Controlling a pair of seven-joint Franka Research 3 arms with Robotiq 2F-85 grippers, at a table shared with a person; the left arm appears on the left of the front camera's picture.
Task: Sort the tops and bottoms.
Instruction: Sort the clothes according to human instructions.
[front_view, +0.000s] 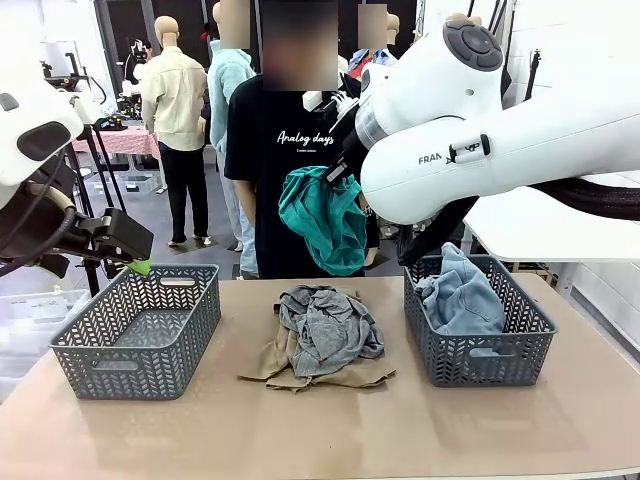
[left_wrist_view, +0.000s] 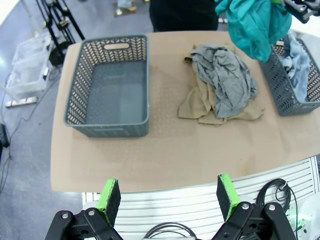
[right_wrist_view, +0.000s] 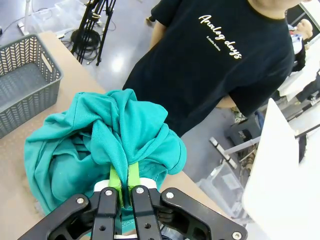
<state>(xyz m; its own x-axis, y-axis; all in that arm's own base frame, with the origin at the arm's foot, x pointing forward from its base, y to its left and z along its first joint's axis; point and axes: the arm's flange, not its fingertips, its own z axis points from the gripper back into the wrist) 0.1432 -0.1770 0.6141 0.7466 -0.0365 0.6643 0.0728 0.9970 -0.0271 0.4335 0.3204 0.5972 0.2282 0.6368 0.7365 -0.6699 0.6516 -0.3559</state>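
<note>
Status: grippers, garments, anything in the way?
Right gripper shut on teal top, held above table. Left gripper open, holding nothing. Grey top over khaki top mid-table, denim bottoms in right basket. Nothing blocking left basket.

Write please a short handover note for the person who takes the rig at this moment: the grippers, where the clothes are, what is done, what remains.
Right gripper: shut on the teal green top, held in the air above the far side of the table.
Left gripper: open, holds nothing, raised near the left basket.
Middle of the table: grey top lying on the khaki tan top.
Done: the denim bottoms are in the right basket.
Left: place the teal green top, probably in the left basket; then sort the grey top and the khaki tan top.
</note>
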